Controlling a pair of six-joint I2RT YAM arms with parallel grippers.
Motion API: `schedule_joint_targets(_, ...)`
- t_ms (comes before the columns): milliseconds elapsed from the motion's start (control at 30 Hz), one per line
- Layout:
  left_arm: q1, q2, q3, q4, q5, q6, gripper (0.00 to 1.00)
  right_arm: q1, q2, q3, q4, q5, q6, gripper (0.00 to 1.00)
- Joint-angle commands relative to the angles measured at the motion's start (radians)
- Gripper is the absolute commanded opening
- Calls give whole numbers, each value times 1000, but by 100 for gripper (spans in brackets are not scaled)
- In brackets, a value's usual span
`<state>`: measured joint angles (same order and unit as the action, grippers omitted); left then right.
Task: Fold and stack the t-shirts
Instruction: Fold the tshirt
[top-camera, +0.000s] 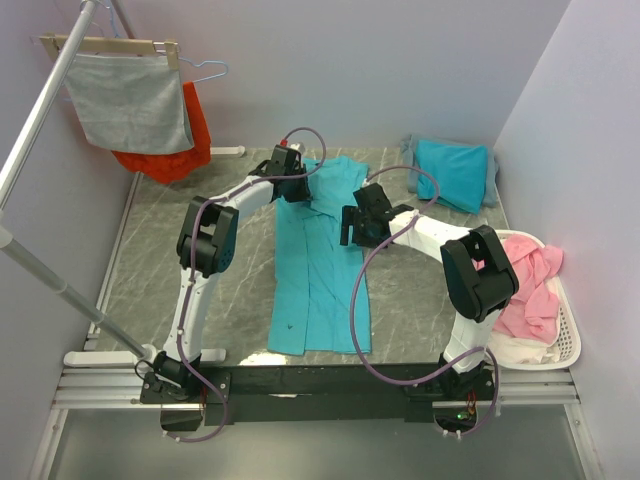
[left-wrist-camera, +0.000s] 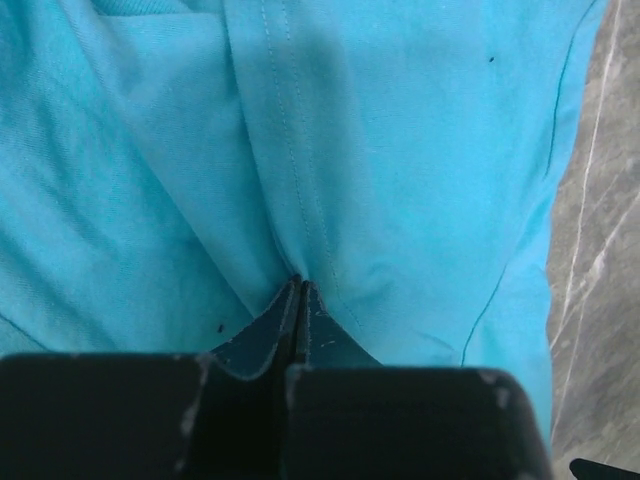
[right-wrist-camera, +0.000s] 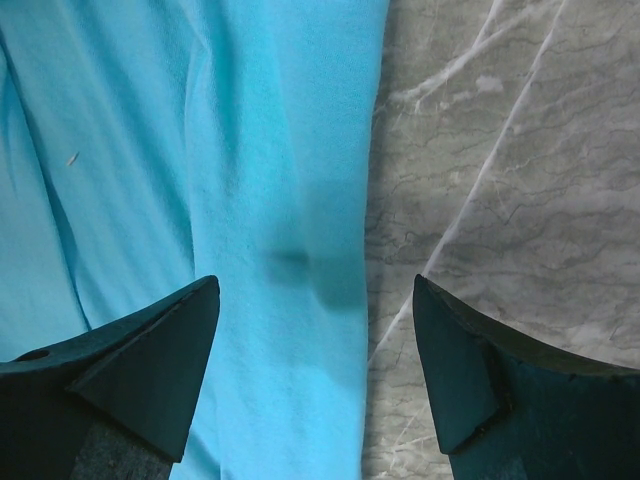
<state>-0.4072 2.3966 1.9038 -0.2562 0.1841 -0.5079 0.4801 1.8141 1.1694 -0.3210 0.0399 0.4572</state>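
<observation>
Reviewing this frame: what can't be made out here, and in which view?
- Top view: the left gripper covers the spread t-shirt's collar area.
- Top view: the folded t-shirt pile is too small to count layers.
- Right wrist view: whether the open right gripper touches the spread t-shirt is unclear.
- Top view: the pink garment hides the basket's other contents.

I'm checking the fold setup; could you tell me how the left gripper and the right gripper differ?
The left gripper is shut, pinching a pucker of the spread t-shirt; the right gripper is open and holds nothing. The left works near the shirt's far end, the right further down, straddling its right edge over the table. Both point down at the same shirt.
</observation>
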Motion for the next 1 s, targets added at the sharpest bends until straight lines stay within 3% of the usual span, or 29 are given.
schedule_joint_targets(0, -8, -125, 6, -2, 38, 6, 1, 8, -19, -19, 28, 2, 17, 84)
schedule_joint_targets(500, -8, -295, -199, 14, 29, -32, 1, 8, -42, -50, 31, 6, 24, 84)
schedule_joint_targets(533, -8, -292, -206, 9, 28, -31, 6, 8, -44, -50, 33, 8, 24, 84)
schedule_joint_targets(567, -8, -280, -216, 8, 26, -30, 41, 8, -48, -51, 31, 9, 24, 84)
schedule_joint_targets(600, -7, -272, -218, -8, 14, -32, 64, 9, -50, -53, 30, 17, 23, 84)
schedule_joint_targets(633, -7, -264, -219, -11, 8, -32, 99, 8, -53, -54, 28, 18, 24, 84)
schedule_joint_targets(833, 1, -246, -195, -60, -87, -12, 100, 8, -62, -59, 17, 34, 21, 84)
schedule_joint_targets(967, 30, -229, -154, -57, -68, -6, 99, 8, -62, -56, 13, 38, 20, 84)
